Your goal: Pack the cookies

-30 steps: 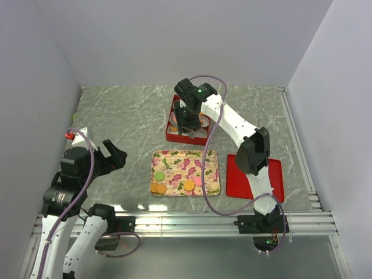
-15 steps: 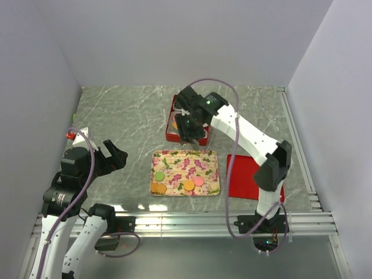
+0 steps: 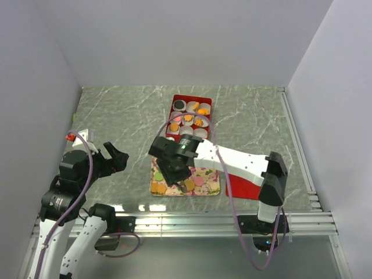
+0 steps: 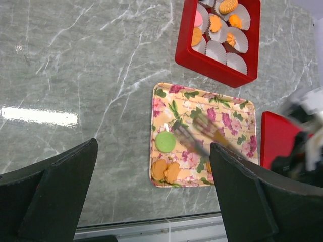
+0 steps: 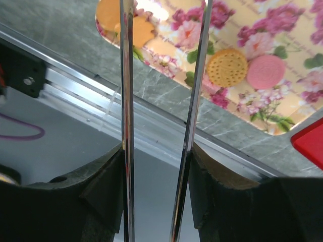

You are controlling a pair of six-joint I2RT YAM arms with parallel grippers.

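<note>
**Materials and shapes.** The cookies (image 4: 166, 171) are small flat discs.
- A golden-brown cookie (image 5: 227, 67) has a scalloped rim and a dotted face. A smooth pink cookie (image 5: 266, 71) lies just beside it.
- These two, a green cookie (image 4: 165, 142) and a pair of orange ones lie on a rectangular tray (image 4: 237, 108) with rounded corners and a glossy floral print.
- Other cookies, mostly orange plus one pink and one black, sit in pleated white paper cups (image 4: 218, 50). The cups stand in rows inside a red box (image 4: 212, 68) with straight walls, beyond the tray.
- A flat red panel (image 4: 270, 141) lies to the right of the tray.

**Arm pose.**
- The right arm reaches leftward from its base, with its wrist over the far left part of the tray.
- The right gripper (image 5: 164, 20) carries two long, thin, polished metal blades. They stand partway apart and at a slight angle to each other, with nothing between them along the visible length.
- The left arm is folded at the left, well apart from the tray. The broad black fingers of the left gripper (image 4: 154, 151) are spread fully and hold nothing.

**Surface and room.** The table (image 4: 75, 60) is grey-green with white marble veining and a slight sheen. An aluminium rail (image 3: 192, 221) runs along its near edge. Plain pale walls (image 3: 174, 40) enclose three sides.
</note>
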